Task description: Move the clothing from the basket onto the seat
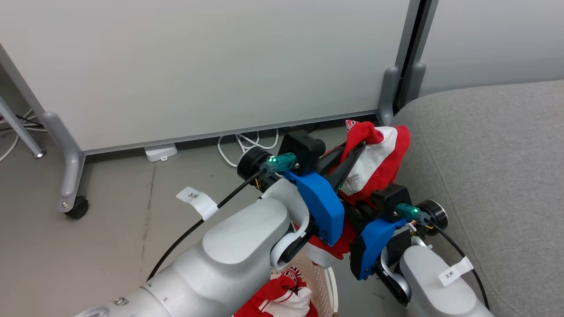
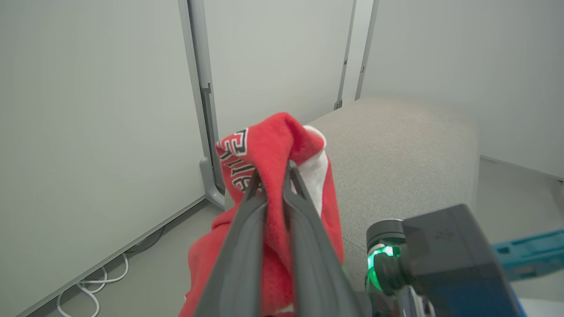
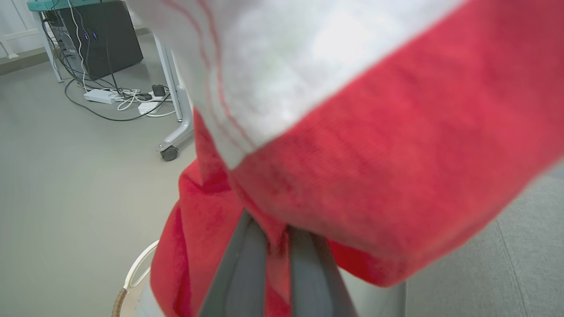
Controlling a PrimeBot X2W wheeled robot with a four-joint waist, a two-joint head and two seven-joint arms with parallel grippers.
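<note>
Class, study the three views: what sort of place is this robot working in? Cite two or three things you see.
Probably an office or lab, not a home: a wheeled partition panel, a computer tower beside tangled cables, and a bare grey floor.

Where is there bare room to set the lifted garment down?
The seat is bare right of the lifted garment. The floor between the partition and the left arm is bare too. Crowded: the left pincer and right pincer clamp the garment at the seat's edge above the basket, which holds a second garment.
</note>
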